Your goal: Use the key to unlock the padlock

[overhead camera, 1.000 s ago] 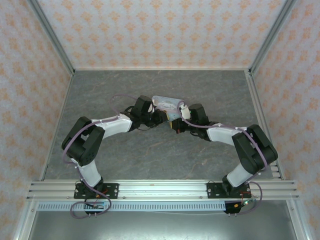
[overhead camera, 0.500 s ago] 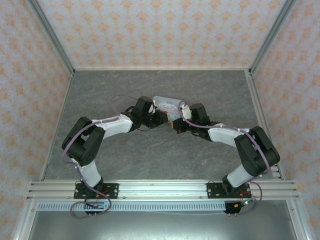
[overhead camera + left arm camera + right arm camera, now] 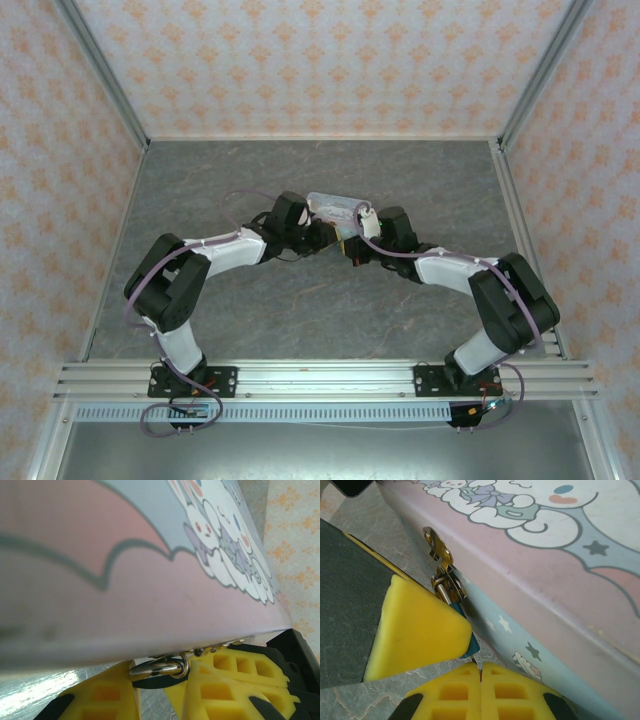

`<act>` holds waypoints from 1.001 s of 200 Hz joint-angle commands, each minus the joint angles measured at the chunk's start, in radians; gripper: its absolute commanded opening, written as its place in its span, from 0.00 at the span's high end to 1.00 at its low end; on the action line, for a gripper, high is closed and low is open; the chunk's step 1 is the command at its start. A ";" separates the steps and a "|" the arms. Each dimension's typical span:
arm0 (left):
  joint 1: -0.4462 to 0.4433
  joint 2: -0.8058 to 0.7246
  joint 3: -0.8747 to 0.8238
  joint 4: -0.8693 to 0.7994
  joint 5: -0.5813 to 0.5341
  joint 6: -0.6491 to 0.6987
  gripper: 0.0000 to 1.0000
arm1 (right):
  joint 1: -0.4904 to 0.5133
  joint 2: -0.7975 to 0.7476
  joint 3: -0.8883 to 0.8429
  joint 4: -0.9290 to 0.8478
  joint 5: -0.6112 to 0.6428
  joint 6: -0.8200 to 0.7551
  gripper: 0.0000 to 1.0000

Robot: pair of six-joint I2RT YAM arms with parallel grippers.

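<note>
The teal padlock (image 3: 473, 644) hangs by its metal shackle (image 3: 159, 669) from the brass hasp (image 3: 439, 547) on the front of the pale-blue cartoon tin (image 3: 335, 208). My left gripper (image 3: 159, 679) is shut on the padlock, and one of its yellow fingers (image 3: 417, 627) covers most of the body in the right wrist view. My right gripper (image 3: 481, 674) is shut just below the padlock's bottom edge. A thin dark sliver, the key (image 3: 479, 664), sticks out between its pads toward the lock. In the top view both grippers (image 3: 325, 238) (image 3: 352, 250) meet at the tin's near side.
The tin's pink and blue lid (image 3: 150, 555) looms right over the left fingers. Grey marbled table (image 3: 300, 310) lies all around, with patterned walls on three sides and an aluminium rail (image 3: 320, 378) along the near edge.
The left wrist has edged slightly right, toward the tin. Both grips look unchanged.
</note>
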State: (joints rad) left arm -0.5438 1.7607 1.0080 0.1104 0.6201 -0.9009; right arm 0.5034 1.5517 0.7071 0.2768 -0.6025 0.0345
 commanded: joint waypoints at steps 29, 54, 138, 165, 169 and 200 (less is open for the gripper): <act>-0.053 0.026 0.023 -0.013 0.085 -0.033 0.81 | 0.009 -0.035 0.049 0.193 -0.032 0.006 1.00; -0.053 0.026 0.019 0.006 0.077 -0.038 0.81 | 0.009 -0.027 0.051 0.193 -0.051 0.033 1.00; -0.065 0.111 -0.027 0.130 0.069 -0.094 0.80 | 0.009 0.018 -0.089 0.289 -0.017 0.146 1.00; -0.065 0.132 -0.048 0.180 0.059 -0.119 0.71 | 0.009 0.031 -0.125 0.330 -0.007 0.181 1.00; -0.065 0.132 -0.050 0.182 0.056 -0.119 0.70 | 0.009 0.033 -0.128 0.333 -0.006 0.186 1.00; -0.065 0.104 -0.066 0.171 0.021 -0.110 0.58 | 0.009 0.037 -0.154 0.338 0.003 0.208 1.00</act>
State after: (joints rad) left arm -0.5831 1.8748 0.9665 0.2615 0.6231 -0.9966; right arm 0.4999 1.5944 0.5587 0.4690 -0.5762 0.2058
